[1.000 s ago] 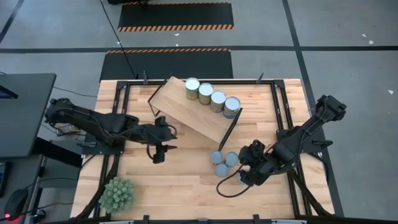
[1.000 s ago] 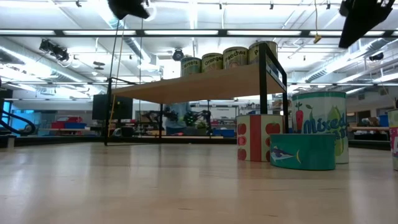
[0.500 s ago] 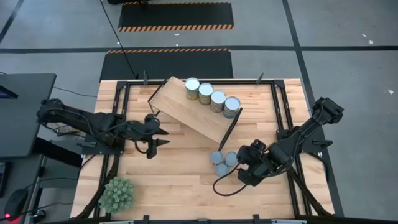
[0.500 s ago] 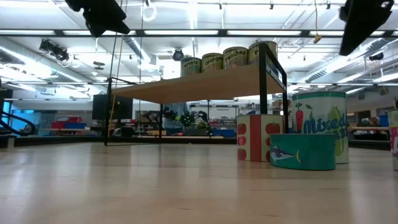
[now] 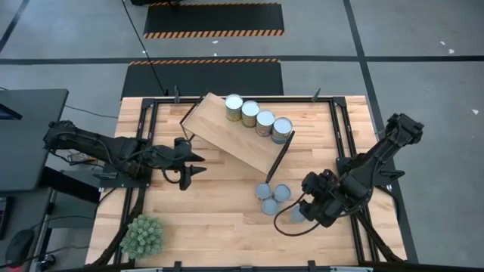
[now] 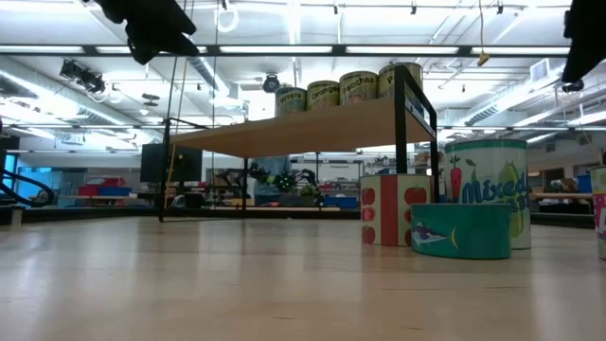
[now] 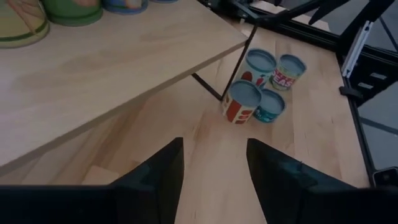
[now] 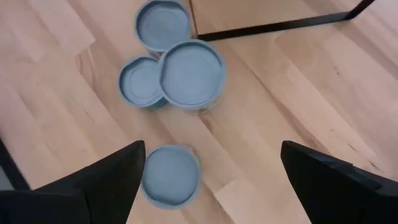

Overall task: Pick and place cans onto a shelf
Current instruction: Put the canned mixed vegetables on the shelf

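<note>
Wooden table (image 5: 219, 227), holding everything else. On it, skewed diagonally toward the far side, a light-wood shelf (image 5: 227, 136) on thin black legs. Along the shelf's far edge, four cans (image 5: 257, 119) in a row, tops pale; seen from the low view as a line of labelled cans (image 6: 346, 88) on the raised board.

Left arm reaching in from the left edge, left gripper (image 5: 193, 162) raised above the table just short of the shelf's near-left end, fingers (image 7: 155, 174) parted with nothing between them. Right arm coming in from the right edge, right gripper (image 5: 307, 193) spread wide and empty, poised above a single can (image 8: 169, 175) standing apart from the rest.

Just beside the shelf's near leg, three more cans (image 5: 270, 196) clustered on the tabletop, touching one another. Near the front left corner, a spiky green plant ball (image 5: 143, 236).
</note>
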